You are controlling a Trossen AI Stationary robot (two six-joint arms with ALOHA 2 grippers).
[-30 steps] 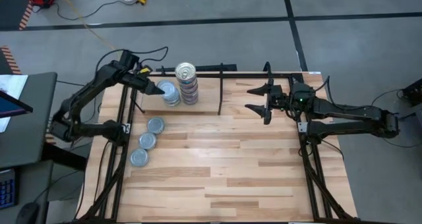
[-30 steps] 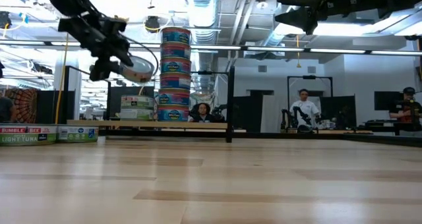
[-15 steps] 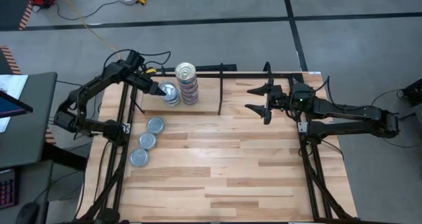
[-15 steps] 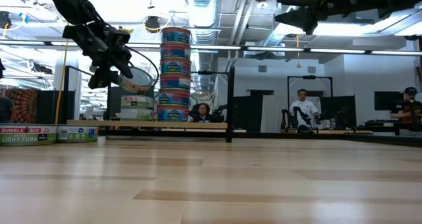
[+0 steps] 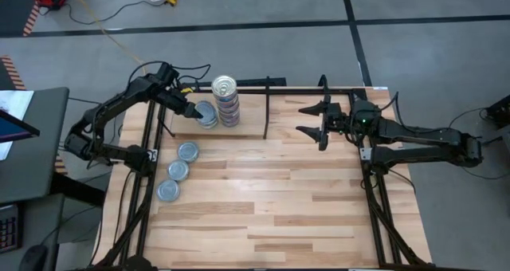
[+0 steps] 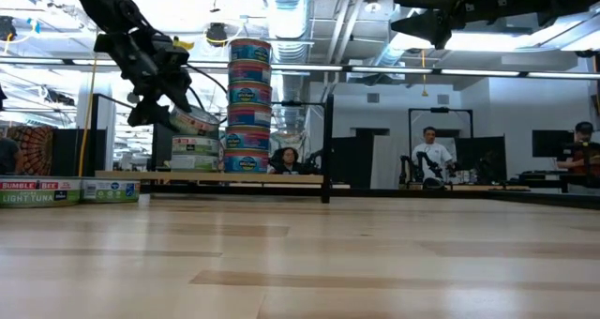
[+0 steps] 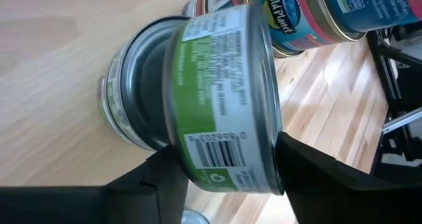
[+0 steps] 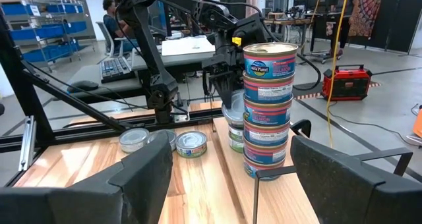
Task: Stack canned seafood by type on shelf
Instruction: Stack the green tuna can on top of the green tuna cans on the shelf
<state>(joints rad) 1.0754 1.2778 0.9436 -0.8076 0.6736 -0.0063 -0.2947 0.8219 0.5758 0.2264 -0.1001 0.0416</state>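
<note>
High view, starting at the far left: three loose tins (image 5: 178,170) with bluish-grey tops lie in a slanting row on the table (image 5: 279,215), near its left edge and in front of the shelf (image 5: 291,111). Above them the left arm (image 5: 119,108) reaches in over the shelf's left end, and the left jaws sit at a short stack (image 5: 205,114) of tins there. From the left wrist, a green-labelled tin (image 7: 224,99) is tilted on its edge, leaning on the tin below it (image 7: 128,99), with a dark finger (image 7: 158,184) on either side. Both fingers sit right at its rims, but I cannot tell whether they are clamping it or have let it go. The low view agrees: the tilted tin (image 6: 195,122) is cocked at an angle on top of the short stack (image 6: 195,154).

Just beside that, to the right, stands the tall stack (image 5: 226,102), six tins high in the low view (image 6: 248,103), gold pull-tab top uppermost. Next comes the black rod (image 5: 266,119) at the shelf board's right end.

Further right, the right arm (image 5: 414,135) hangs over the table to the right of the shelf, well apart from every tin. The right jaws are spread wide and hold nothing; their wrist camera looks across at the tall stack (image 8: 269,112) and the loose tins (image 8: 191,143). Behind the table, a person (image 6: 432,155) stands in the room
</note>
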